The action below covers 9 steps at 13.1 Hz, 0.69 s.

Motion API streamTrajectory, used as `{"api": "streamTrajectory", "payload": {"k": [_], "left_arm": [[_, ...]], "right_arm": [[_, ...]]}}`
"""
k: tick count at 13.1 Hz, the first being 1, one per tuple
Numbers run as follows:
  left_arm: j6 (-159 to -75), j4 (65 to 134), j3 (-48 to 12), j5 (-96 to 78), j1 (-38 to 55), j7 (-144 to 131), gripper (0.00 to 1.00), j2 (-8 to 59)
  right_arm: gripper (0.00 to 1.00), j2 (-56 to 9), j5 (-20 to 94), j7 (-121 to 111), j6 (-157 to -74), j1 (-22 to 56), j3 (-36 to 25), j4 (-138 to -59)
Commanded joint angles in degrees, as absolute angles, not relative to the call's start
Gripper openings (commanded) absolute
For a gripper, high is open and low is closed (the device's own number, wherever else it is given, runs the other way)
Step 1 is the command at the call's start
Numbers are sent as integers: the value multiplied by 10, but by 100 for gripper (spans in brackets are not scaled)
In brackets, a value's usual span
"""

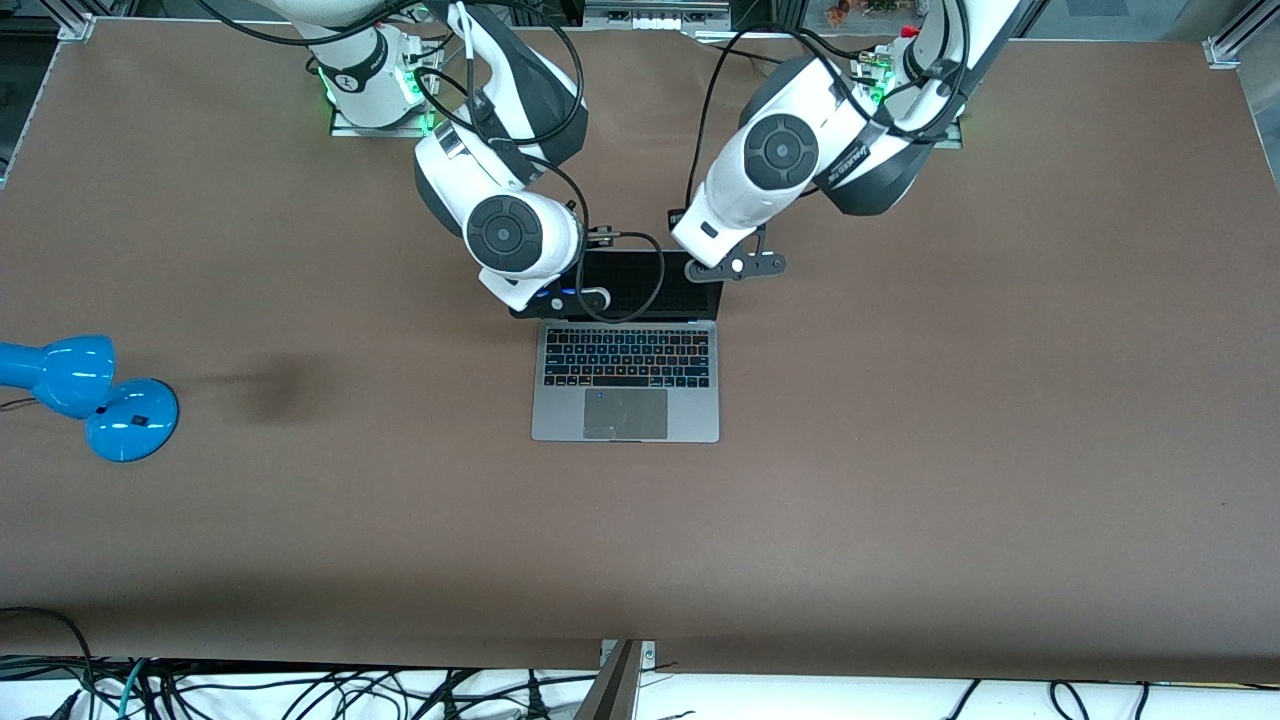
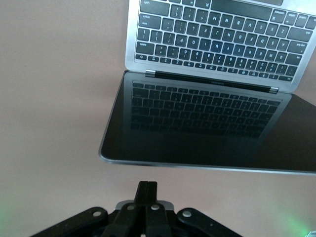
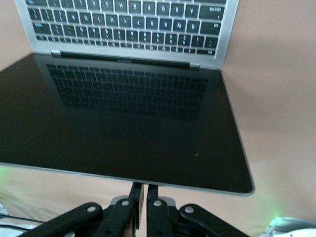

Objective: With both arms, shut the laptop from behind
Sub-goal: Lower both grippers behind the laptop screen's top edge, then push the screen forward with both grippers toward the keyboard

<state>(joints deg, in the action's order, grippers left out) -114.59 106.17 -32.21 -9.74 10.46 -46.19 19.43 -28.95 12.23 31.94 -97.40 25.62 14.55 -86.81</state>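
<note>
Here the laptop (image 1: 626,385) sits open mid-table on the brown table (image 1: 900,450), black screen tilted back toward the arms' bases. The left gripper (image 2: 146,190) and right gripper (image 3: 140,190) each hang at the screen's top edge, the left's fingers pressed together, the right's slightly apart. A blue desk lamp (image 1: 85,395) lies far out on the right arm's side.
</note>
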Motion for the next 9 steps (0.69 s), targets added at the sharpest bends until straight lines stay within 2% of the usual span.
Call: {"api": "streamTrajectory", "payload": {"k": [1,4,9], "left_arm": [[-1150,1049,-323,-108,96,-458,0,215],[-1162,1047,-322,-107,96,-458,0,220],[-1165,1005,-316,-80,97,-454,0,254]], "right_arm": [[10,-284,108,326,-1003,257,137,-867],[10,-284,103,326,-1020,256,135,-867],[10,-284,98,322,-1066,255,119,-867]]}}
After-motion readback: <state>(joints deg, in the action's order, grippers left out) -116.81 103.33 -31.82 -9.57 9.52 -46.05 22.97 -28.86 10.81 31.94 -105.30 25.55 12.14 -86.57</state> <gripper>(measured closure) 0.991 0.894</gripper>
